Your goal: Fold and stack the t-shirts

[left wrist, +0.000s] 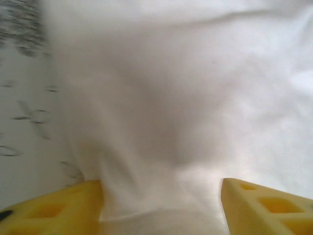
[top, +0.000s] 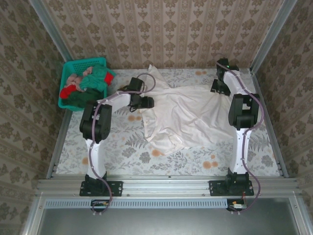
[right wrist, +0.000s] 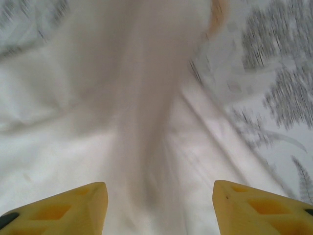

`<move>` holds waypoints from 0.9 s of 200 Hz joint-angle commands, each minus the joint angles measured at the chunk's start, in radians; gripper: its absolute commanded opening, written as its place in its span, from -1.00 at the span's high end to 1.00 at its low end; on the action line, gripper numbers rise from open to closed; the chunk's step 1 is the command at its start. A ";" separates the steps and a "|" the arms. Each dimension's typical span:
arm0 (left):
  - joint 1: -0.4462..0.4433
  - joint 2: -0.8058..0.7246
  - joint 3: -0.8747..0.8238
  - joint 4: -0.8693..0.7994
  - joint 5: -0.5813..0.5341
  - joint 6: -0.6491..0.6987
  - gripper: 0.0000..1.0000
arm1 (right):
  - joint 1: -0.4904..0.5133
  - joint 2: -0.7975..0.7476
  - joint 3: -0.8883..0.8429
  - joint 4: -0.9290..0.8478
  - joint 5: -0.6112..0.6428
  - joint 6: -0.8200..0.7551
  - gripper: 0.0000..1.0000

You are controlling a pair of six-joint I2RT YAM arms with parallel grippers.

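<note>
Large white t-shirt spread wide, rumpled, creased, over floral table

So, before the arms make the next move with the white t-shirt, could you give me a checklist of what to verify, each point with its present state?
1. Left fingers apart, with the white t-shirt between them: ok.
2. Right fingers apart over the same cloth: ok.
3. T-shirt lying flat: not ok; it is creased and skewed on the table.
4. Which part of the shirt the fingers are over, sleeve or hem: cannot tell; both wrist views are blurred.
5. Other t-shirts out of the way: ok; they are piled in the basket at the far left corner.
</note>
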 commanded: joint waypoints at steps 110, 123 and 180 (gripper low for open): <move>0.238 0.224 0.446 -0.179 -0.110 0.061 0.91 | 0.208 -0.703 -0.966 0.241 0.018 0.144 -0.76; 0.248 0.249 0.529 -0.230 -0.091 0.077 0.34 | 0.233 -0.727 -1.022 0.233 0.034 0.170 -0.76; 0.185 -0.132 0.167 -0.172 -0.146 0.097 -0.37 | 0.228 -0.818 -1.150 0.263 0.013 0.226 -0.58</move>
